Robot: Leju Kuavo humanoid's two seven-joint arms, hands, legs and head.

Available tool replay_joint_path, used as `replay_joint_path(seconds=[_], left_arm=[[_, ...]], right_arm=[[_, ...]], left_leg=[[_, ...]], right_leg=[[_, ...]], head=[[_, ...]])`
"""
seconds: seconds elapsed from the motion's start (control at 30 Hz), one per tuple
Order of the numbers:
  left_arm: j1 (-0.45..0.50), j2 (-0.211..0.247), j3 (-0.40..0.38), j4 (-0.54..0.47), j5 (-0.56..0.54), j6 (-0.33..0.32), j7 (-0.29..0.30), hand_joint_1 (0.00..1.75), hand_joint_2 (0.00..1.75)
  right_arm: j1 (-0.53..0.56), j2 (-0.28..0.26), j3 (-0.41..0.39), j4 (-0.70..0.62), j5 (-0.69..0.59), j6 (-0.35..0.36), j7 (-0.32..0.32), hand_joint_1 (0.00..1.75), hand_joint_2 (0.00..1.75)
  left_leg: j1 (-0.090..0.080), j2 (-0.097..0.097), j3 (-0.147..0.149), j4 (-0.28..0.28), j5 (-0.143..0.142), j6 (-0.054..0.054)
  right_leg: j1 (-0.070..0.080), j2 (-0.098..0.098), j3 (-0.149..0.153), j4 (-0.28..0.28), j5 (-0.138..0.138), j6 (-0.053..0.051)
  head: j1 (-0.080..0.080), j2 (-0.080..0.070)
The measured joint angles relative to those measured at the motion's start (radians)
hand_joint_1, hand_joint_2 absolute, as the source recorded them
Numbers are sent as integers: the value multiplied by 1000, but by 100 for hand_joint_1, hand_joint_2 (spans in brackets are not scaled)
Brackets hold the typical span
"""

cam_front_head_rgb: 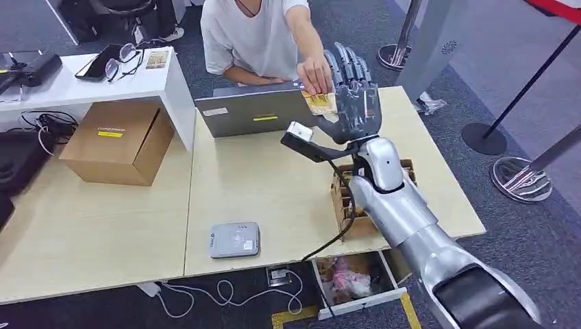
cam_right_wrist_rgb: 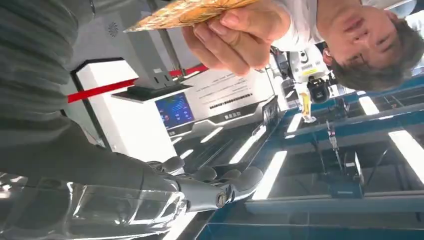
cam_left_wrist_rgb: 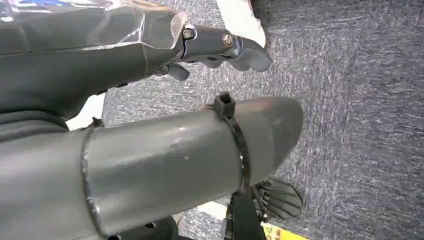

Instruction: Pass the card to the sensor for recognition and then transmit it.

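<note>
The robot's right arm (cam_front_head_rgb: pixel 411 219) rises from the lower right of the head view, silver forearm angled up and left, and ends in the right hand (cam_front_head_rgb: pixel 353 92) held upright above the far edge of the wooden table (cam_front_head_rgb: pixel 260 192), upper centre of the frame. Its dark fingers (cam_front_head_rgb: pixel 349 65) stand nearly straight and apart, pointing up. A person's hand (cam_front_head_rgb: pixel 315 72) (reaching in from the top of the frame) grips the golden card (cam_front_head_rgb: pixel 319 103) just at the left side of the robot's palm; whether the robot's thumb presses on the card cannot be told. In the right wrist view the card (cam_right_wrist_rgb: pixel 187 11) sits at the top, pinched in the person's fingers (cam_right_wrist_rgb: pixel 235 35), well apart from the robot's extended fingers (cam_right_wrist_rgb: pixel 210 185) low in the frame. The grey sensor (cam_front_head_rgb: pixel 234 240) lies flat on the table, lower centre. The left hand (cam_left_wrist_rgb: pixel 150 100) hangs over carpet, fingers nearly straight, nothing in it.
</note>
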Motion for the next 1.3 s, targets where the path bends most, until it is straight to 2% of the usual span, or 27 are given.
replay_joint_path(seconds=[0.23, 0.27, 0.3, 0.37, 1.3], left_arm=[[3, 0, 0, 0, 0, 0, -7, 0, 0], [3, 0, 0, 0, 0, 0, -8, 0, 0], [3, 0, 0, 0, 0, 0, -10, 0, 0], [3, -1, 0, 0, -1, 0, -10, 0, 0], [2, -2, 0, 0, -20, -2, -12, 0, 0]], right_arm=[[1, 0, -10, -18, 6, 1, 9, 0, 175], [2, 0, -10, -18, 6, 1, 9, 21, 175], [2, 0, -10, -18, 6, 1, 10, 141, 175], [4, 0, -11, -21, 7, 1, 10, 173, 175], [40, 0, -41, -50, 24, 2, 29, 175, 175]], left_leg=[[0, 0, 0, 0, 0, 0], [0, 0, 0, 0, 0, 0], [0, 0, 0, 0, 0, 0], [0, 0, 0, 0, 0, 0], [0, 0, 0, 0, 0, 0]], right_leg=[[0, 0, 0, 0, 0, 0], [0, 0, 0, 0, 0, 0], [0, 0, 0, 0, 0, 0], [0, 0, 0, 0, 0, 0], [0, 0, 0, 0, 0, 0]], head=[[0, 0], [0, 0], [0, 0], [0, 0], [0, 0]])
